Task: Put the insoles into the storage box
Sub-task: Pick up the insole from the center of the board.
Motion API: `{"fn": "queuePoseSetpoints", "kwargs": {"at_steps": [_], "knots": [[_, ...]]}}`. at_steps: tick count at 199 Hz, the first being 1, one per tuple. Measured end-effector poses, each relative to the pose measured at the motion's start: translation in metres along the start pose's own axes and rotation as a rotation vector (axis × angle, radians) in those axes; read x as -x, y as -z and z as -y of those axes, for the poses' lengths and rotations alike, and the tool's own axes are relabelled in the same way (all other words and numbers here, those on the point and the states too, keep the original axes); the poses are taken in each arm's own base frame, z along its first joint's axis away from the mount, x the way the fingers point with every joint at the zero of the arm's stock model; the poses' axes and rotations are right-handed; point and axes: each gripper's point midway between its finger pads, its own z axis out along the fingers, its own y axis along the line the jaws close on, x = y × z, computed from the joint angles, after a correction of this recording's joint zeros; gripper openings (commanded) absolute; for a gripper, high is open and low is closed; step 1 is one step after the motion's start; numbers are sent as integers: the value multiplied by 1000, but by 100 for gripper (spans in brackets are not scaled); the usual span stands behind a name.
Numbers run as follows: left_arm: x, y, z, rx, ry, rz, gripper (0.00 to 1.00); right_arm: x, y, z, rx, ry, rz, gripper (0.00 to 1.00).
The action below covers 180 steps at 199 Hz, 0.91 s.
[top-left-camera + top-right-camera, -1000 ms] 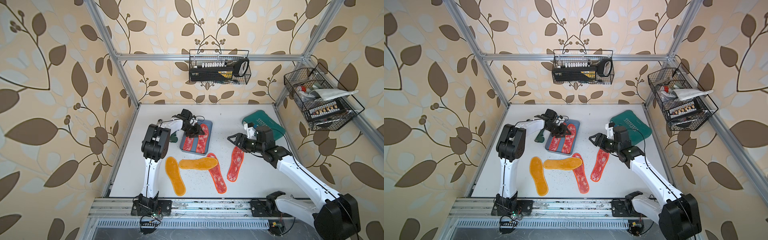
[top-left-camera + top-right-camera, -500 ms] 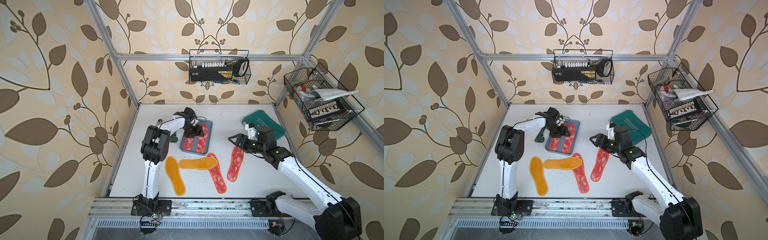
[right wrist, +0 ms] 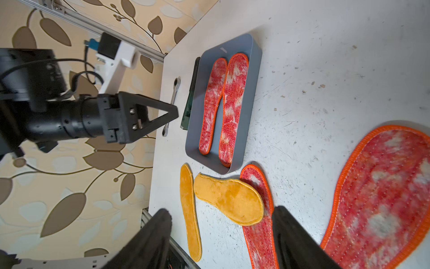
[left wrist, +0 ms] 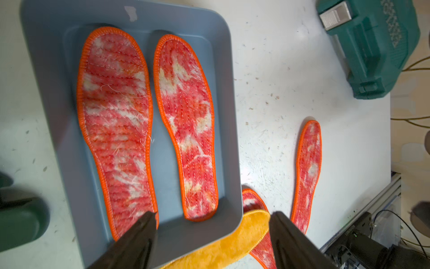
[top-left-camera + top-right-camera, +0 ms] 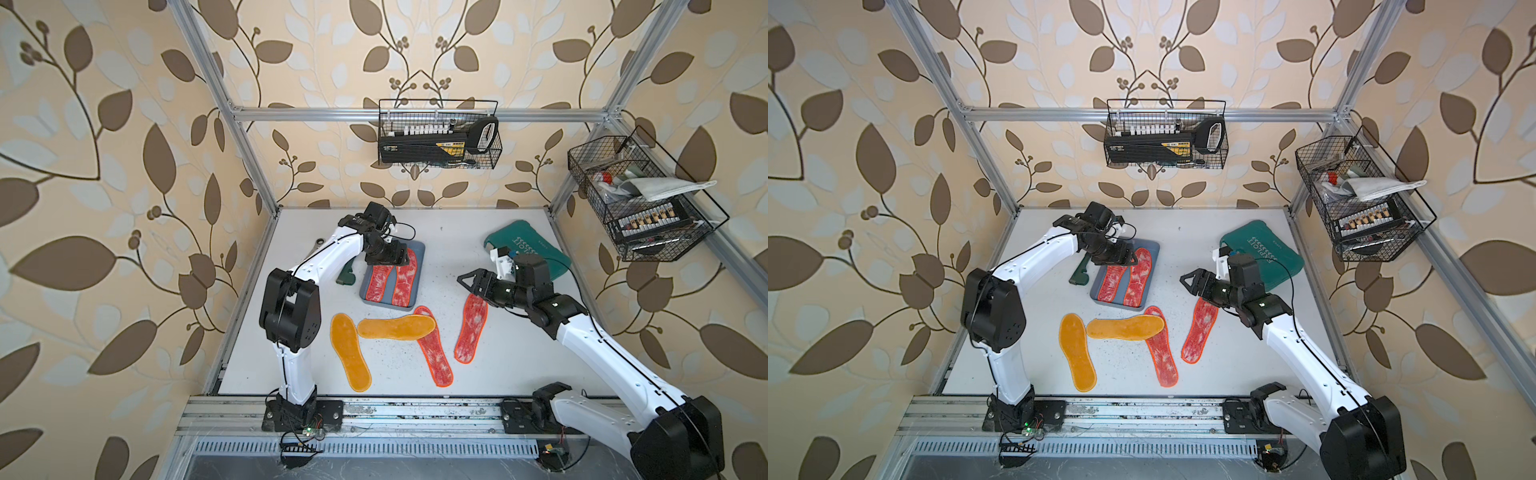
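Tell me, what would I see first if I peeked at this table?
Your eye goes straight to two mottled red-white fabric insoles lying side by side in the shallow blue-grey plastic tray toward the back of the white table. In front of the tray lie four more foot-shaped insoles: two plain yellow-orange insoles and two red-white insoles. The left gripper hangs open over the tray.

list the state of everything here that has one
storage box, holds two insoles
boxed insoles, red face up, side by side
lone yellow insole, yellow face up
crosswise yellow insole, yellow face up, overlapping a red one
overlapped red insole, red face up
separate red insole, red face up
left gripper, open, empty
right gripper, open, empty
teal case, shut
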Motion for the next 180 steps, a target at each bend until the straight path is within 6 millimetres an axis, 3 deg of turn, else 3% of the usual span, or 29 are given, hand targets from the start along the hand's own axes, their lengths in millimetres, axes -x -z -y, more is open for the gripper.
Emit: {"fn": "queuePoseSetpoints", "kwargs": {"at_steps": [42,80,88,114,161,180], "knots": [[-55,41,15,11,-55,-3,79,-5,5,2,-20,45,-10,74],[-107,55,15,30,-76,-40,79,-10,13,6,-54,108,-10,78],[-116,57,14,35,-77,-46,79,-10,15,7,-60,118,-9,84],[-134,61,12,47,-69,-52,80,-12,20,8,-75,153,-5,85],[-152,56,7,72,-50,-73,93,-15,28,4,-68,186,3,89],[-159,52,8,75,-63,-87,94,-19,29,2,-65,192,-5,90]]}}
